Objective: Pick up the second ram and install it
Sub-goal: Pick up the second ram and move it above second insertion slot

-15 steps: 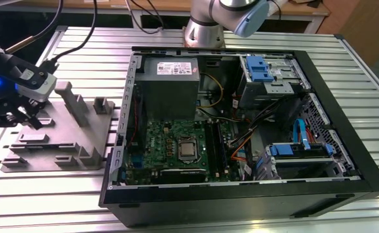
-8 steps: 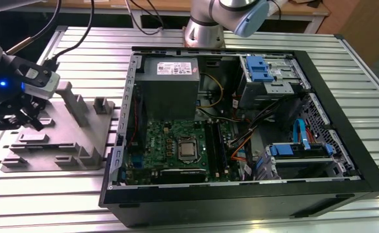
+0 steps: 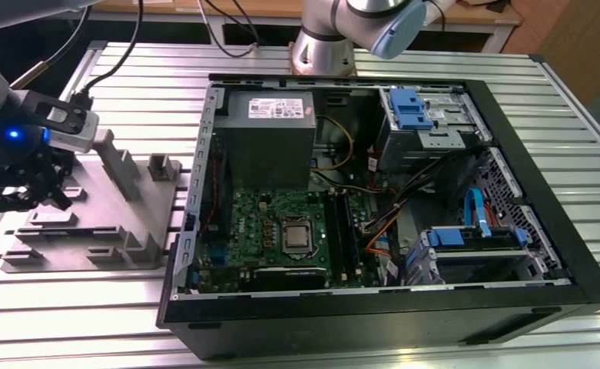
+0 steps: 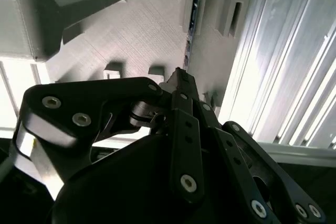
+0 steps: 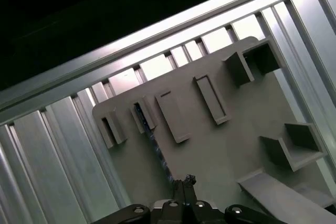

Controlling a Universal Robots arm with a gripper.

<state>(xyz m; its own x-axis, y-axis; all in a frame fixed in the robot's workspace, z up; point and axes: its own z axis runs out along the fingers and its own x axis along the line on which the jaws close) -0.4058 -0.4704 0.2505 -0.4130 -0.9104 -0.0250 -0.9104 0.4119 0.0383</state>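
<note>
— Ribbed aluminium tabletop point(image 3: 84, 315) runs under everything, with the open computer case point(image 3: 545, 261) on the exterior view's right and the grey fixture plate point(image 3: 125, 231) on its left. Where do we find the second ram?

— We find the second ram point(image 5: 155, 148) on that plate, standing on its long edge, with one end tucked into a slot holder point(image 5: 142, 116).

— And the tool?

— The tool point(image 5: 184, 182) hangs over the plate, tips down. In both wrist views the ram's long axis runs from its holder straight toward the tool's tips, and its near stretch passes just beside them.

— Clenched or released?

— Clenched, we judge. The fingertips point(image 4: 178, 77) meet in one narrow point, and we see nothing lifted between them. The ram sits in its holder.

— Do they touch the ram?

— We cannot tell. Tip and board edge lie too close for us to separate them.

— How does the arm stand?

— The arm point(image 3: 326, 42) reaches in from the exterior view's upper left. Its wrist point(image 3: 2, 142) is at the exterior view's left, above the plate, with the tool pointing down. The motherboard point(image 3: 269, 223) and its black slot rails point(image 3: 336, 231) lie well apart from the tool, inside the case toward the exterior view's right.
</note>
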